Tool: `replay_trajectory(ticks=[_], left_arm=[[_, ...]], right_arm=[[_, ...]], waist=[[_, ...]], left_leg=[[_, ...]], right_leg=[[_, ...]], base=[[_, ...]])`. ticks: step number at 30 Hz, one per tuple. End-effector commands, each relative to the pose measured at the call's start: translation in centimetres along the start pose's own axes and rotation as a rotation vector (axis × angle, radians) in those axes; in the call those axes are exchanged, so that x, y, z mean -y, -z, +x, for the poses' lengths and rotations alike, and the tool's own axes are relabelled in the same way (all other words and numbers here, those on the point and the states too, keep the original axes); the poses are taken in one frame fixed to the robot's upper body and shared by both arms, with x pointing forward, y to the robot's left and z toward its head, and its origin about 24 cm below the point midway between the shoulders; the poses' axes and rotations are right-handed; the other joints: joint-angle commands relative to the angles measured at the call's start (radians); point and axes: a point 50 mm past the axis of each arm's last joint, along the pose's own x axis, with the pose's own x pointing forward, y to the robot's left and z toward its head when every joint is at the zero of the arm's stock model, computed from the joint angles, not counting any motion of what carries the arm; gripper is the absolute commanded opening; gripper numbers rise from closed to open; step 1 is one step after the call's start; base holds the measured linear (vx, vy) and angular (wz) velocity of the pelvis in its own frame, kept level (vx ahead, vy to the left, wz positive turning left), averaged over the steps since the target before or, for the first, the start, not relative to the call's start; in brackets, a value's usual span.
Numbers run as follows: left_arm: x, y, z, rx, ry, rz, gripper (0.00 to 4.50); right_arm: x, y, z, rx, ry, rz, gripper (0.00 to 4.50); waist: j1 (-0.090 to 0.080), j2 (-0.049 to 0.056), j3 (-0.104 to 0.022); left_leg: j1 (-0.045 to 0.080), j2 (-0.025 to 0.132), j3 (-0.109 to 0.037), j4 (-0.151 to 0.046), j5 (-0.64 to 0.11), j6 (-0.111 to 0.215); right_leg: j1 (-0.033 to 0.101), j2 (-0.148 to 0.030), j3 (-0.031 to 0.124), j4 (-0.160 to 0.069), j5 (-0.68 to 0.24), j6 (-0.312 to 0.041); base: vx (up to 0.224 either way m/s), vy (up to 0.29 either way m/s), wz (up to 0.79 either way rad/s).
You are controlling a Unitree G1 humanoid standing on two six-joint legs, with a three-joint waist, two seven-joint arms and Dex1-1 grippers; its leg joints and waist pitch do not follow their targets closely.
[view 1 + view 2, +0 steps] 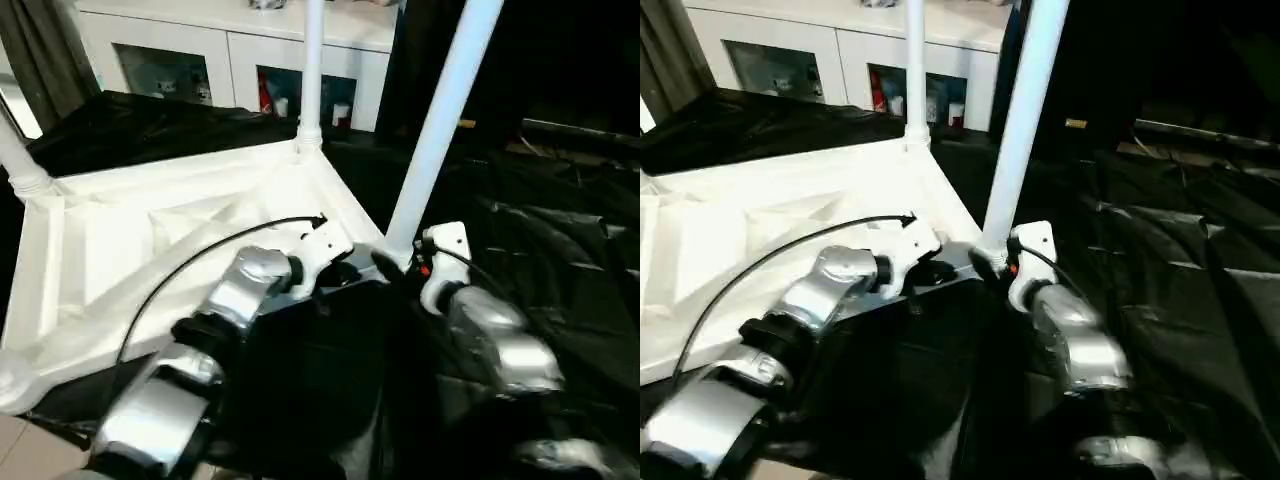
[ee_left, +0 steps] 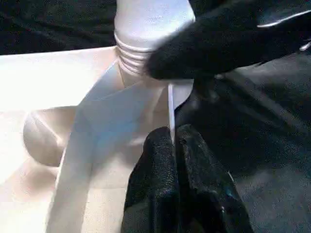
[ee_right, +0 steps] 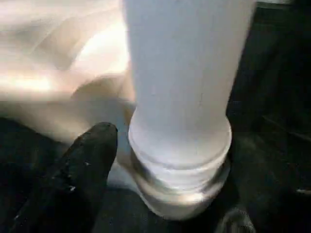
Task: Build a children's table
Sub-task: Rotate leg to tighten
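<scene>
White table top lies ribbed underside up on black sheeting, with one leg upright in its far corner socket and another leg standing upright at the near corner. Left gripper is pinched narrow on the top's thin edge just beside that near corner. Right gripper sits at the near leg's collared end, one black finger beside the collar; cannot tell its spread.

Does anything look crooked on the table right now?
No: the near leg by the right hand stands straight, like the far leg. Its collar sits square at the corner.
</scene>
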Motion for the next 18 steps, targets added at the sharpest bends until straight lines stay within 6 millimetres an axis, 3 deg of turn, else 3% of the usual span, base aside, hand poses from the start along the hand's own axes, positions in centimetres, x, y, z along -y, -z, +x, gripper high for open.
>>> replay_trajectory(ticks=[1, 3, 6, 9, 13, 18], left_arm=[[0.9, -0.7, 0.4, 0.034, 0.092, 0.052, 0.00], [0.9, -0.5, -0.2, 0.018, 0.126, 0.069, 0.00], [0.9, 0.3, -1.9, -0.004, 0.221, 0.102, 0.00], [1.1, 1.0, -2.8, -0.020, 0.290, 0.110, 0.00], [1.5, 1.4, -4.1, -0.014, 0.378, 0.081, 0.00], [1.5, 1.4, -4.3, -0.011, 0.365, 0.085, 0.00]], right_arm=[[-1.4, 0.1, 0.2, -0.011, -0.138, -0.023, 3.68], [-1.1, -0.1, -0.5, -0.008, -0.180, -0.047, 3.68], [-0.7, -0.6, -2.1, -0.016, -0.308, -0.107, 3.68], [-0.6, -0.7, -2.6, -0.030, -0.357, -0.125, 3.68], [-0.8, -1.1, -3.1, -0.029, -0.428, -0.139, 3.68], [-1.1, -0.8, -3.1, -0.034, -0.469, -0.130, 3.68]], waist=[[0.001, -0.005, -0.047], [0.001, -0.010, -0.051], [0.004, -0.007, -0.053], [0.001, -0.007, -0.059], [0.008, -0.002, -0.058], [0.016, -0.001, -0.054]], left_leg=[[0.011, 0.045, -0.026, -0.069, -0.310, 0.021], [0.009, 0.043, -0.022, -0.063, -0.269, 0.027], [0.009, 0.047, -0.022, -0.060, -0.236, 0.048], [0.009, 0.046, -0.018, -0.052, -0.164, 0.081], [0.013, 0.051, -0.014, -0.051, -0.149, 0.090], [0.014, 0.051, -0.015, -0.054, -0.207, 0.057]], right_leg=[[0.025, -0.067, 0.042, -0.098, -0.288, -0.153], [0.027, -0.067, 0.040, -0.090, -0.220, -0.181], [0.032, -0.065, 0.039, -0.080, -0.150, -0.205], [0.034, -0.062, 0.038, -0.062, 0.001, -0.254], [0.033, -0.060, 0.037, -0.056, 0.033, -0.278], [0.031, -0.064, 0.037, -0.064, -0.061, -0.266]], base=[[0.000, 0.000, 0.00], [0.000, 0.000, 0.00], [0.000, 0.000, 0.00], [0.000, 0.000, 0.00], [0.000, 0.000, 0.00], [0.000, 0.000, 0.00]])
